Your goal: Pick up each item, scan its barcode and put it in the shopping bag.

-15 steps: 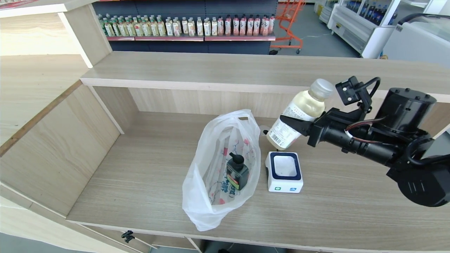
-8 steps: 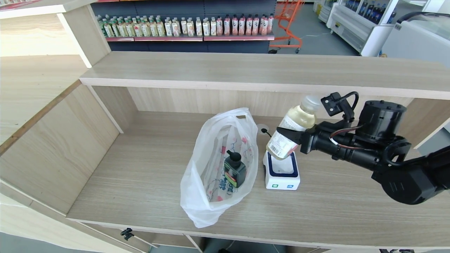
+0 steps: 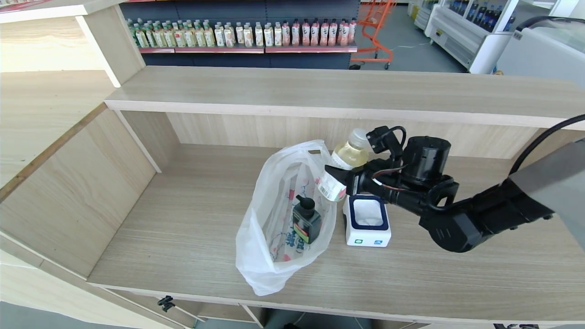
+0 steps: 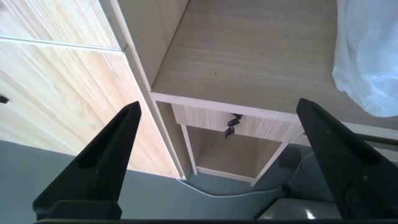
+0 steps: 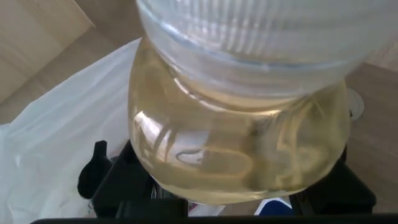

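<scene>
Left gripper: fingers spread wide, nothing in them. It hangs above worktop height near the front left corner, well apart from the task's things. Don't count on it here.

Shopping bag: sits mid-worktop with its mouth gaping upward. A dark pump bottle stands inside it.

Drink bottle: in the air over the bag's right rim, beside the handle loop. Its long axis is tilted, base and label down toward the bag mouth, cap up toward the back right.

Barcode scanner: on the worktop just right of the bag, under the arm.

Right gripper: clamped on the drink bottle's labelled lower body.

Your key relation: the bag's opening lies left of and below the bottle's base. I judge you should carry it leftward, then down base-first, keeping clear of the pump bottle. The right arm is by far the nearer.
</scene>
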Tool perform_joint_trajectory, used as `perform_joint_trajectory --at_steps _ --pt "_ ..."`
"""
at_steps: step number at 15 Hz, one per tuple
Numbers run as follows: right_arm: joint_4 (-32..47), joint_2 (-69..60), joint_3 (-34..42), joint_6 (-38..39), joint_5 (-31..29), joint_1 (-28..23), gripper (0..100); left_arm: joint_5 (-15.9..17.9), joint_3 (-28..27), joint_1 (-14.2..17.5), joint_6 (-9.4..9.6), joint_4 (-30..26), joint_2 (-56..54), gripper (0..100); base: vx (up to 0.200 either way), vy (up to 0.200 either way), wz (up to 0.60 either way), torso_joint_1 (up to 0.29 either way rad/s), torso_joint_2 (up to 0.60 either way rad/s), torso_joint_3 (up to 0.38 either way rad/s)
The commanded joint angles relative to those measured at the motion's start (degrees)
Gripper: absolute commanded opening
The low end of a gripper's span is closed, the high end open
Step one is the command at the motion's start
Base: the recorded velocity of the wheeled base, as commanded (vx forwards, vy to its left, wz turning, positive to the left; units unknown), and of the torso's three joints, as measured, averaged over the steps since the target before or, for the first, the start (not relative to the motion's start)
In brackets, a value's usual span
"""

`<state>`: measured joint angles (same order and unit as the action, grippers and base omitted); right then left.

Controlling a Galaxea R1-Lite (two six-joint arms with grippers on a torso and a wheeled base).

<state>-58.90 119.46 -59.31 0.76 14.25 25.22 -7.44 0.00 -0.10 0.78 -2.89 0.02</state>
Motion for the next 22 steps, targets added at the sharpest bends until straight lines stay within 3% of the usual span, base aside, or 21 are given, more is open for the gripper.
perform_joint_trajectory --at_steps 1,8,15,22 --pt "-0.42 5.96 -1.95 -0.32 -0.19 1.67 0 -0.03 0.0 0.01 0.01 -0.01 0.06 100 0.0 0.0 0.0 0.0 0.0 0.0" --pt "-0.6 11.85 -6.96 -6.73 -0.01 2.2 0 -0.03 0.0 0.01 -0.08 -0.01 -0.02 100 0.0 0.0 0.0 0.0 0.0 0.0" --pt "-0.68 16.6 -14.78 -8.58 0.16 2.29 0 -0.03 0.0 0.01 0.01 -0.01 -0.02 100 0.0 0.0 0.0 0.0 0.0 0.0" --pt "-2.97 19.94 -16.98 -10.25 0.34 2.2 0 -0.03 0.0 0.01 0.01 -0.01 -0.02 100 0.0 0.0 0.0 0.0 0.0 0.0"
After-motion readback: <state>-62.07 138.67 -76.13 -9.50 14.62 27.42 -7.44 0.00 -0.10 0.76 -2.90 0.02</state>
